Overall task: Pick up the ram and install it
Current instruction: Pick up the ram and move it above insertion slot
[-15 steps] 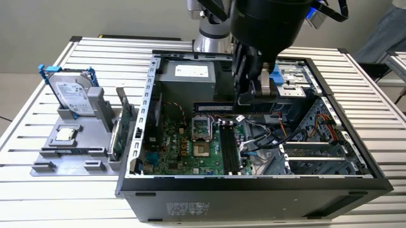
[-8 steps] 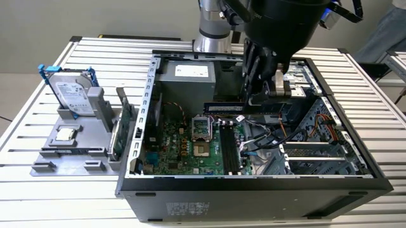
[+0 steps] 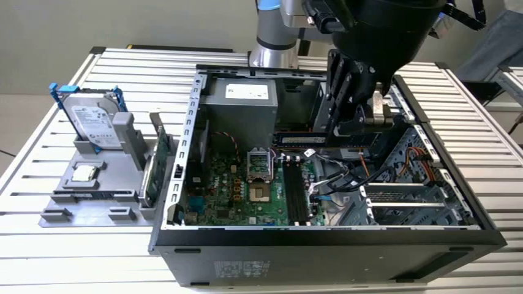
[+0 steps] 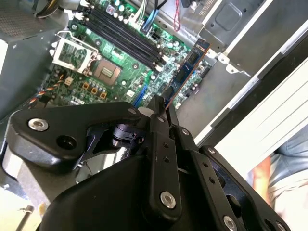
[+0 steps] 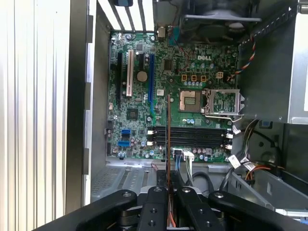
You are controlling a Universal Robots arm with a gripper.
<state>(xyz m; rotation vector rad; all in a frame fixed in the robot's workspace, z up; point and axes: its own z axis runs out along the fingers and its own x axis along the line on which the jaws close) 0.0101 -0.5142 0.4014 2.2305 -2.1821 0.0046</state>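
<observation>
The claw point(image 3: 351, 131) is clamped on the ram point(image 3: 302, 139), holding it level just right of centre in the exterior view, above the motherboard point(image 3: 237, 184) inside the open computer case point(image 3: 327, 239). At the exterior view's left a hard drive point(image 3: 88, 122) stands on the tabletop point(image 3: 65, 257).

A slatted aluminium table point(image 3: 82, 257) spans the scene under soft, even light. Beyond the table's far edge rises a plain pale wall, and alongside the table lies a plain beige floor point(image 3: 24, 104).

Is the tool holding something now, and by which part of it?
Yes. The tool holds the ram near its middle; both ends of the stick project free.
</observation>
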